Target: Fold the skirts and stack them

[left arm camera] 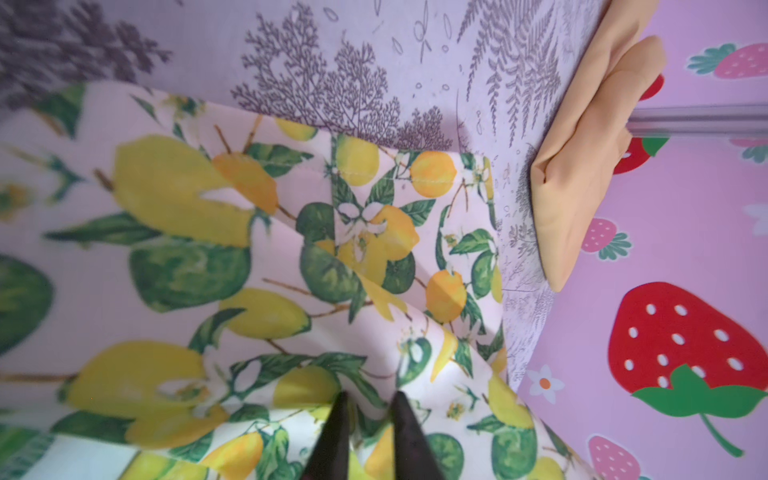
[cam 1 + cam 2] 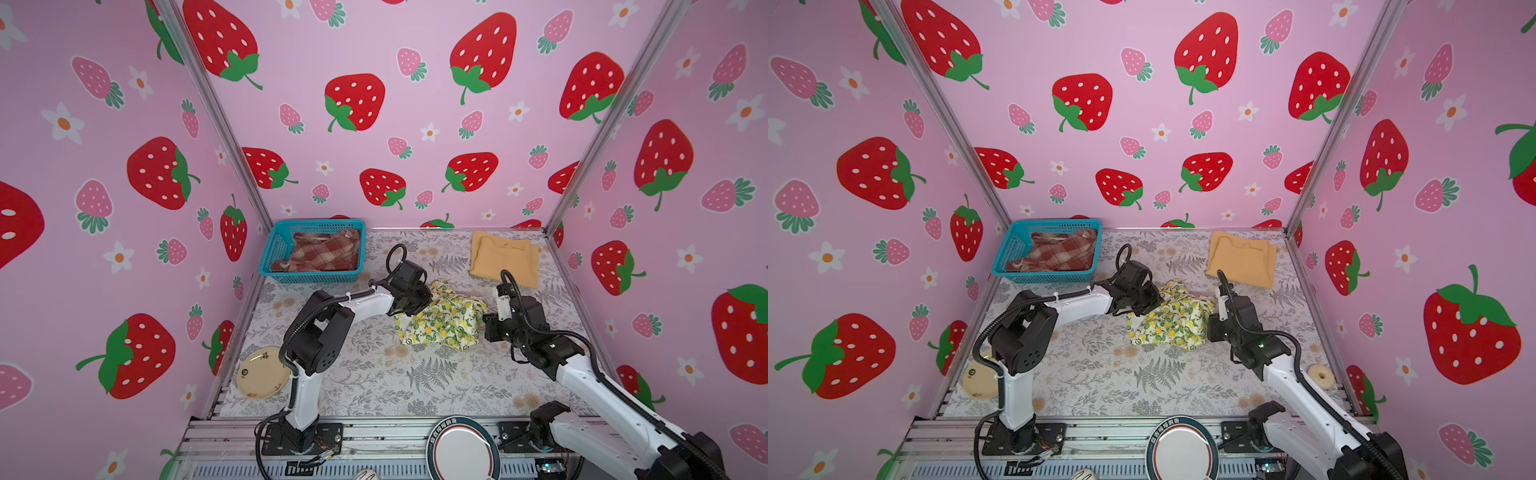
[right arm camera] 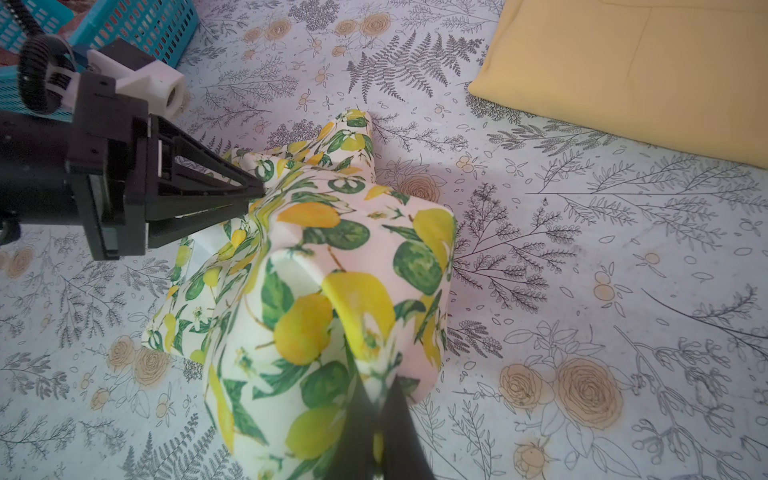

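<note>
At the table's (image 2: pixel 374 386) far-left corner the plaid skirt (image 2: pixel 324 251) was half hidden by the basket (image 2: pixel 272 249) wall. The left gripper (image 3: pixel 255 199) (tips masked in both top views) was closing on the lemon skirt (image 2: pixel 446 322) at mid-table, which was clamped opposite by the right gripper (image 3: pixel 374 401). The mustard skirt (image 2: pixel 505 259) was laid at the far-right corner. Bare table was seen toward the near edge.

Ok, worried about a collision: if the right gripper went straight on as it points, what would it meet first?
The right gripper would first press into the raised fold of the cream lemon-print cloth skirt it pinches; the left gripper seems off that line.
</note>
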Robot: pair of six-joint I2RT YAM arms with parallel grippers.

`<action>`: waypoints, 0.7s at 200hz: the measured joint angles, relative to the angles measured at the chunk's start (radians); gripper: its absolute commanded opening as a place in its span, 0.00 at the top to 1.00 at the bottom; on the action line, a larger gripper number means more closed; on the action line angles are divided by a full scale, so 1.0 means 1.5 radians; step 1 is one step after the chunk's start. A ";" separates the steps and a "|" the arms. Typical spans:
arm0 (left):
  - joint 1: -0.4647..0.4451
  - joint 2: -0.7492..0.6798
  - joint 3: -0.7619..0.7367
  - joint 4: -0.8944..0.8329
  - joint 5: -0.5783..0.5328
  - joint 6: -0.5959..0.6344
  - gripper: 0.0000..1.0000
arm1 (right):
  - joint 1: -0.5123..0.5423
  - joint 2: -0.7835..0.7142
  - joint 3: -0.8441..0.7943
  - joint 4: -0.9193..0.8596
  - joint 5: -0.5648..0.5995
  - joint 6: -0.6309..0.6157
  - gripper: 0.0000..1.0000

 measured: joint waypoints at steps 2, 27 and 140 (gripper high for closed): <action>0.001 0.000 0.002 0.000 0.000 -0.001 0.89 | 0.000 0.000 0.000 0.000 0.000 0.000 1.00; 0.005 0.000 0.028 -0.003 0.011 0.011 1.00 | 0.001 0.000 0.000 0.000 0.002 0.000 1.00; 0.007 -0.069 -0.056 -0.010 0.005 -0.010 0.01 | 0.001 0.000 0.003 -0.002 0.012 -0.001 1.00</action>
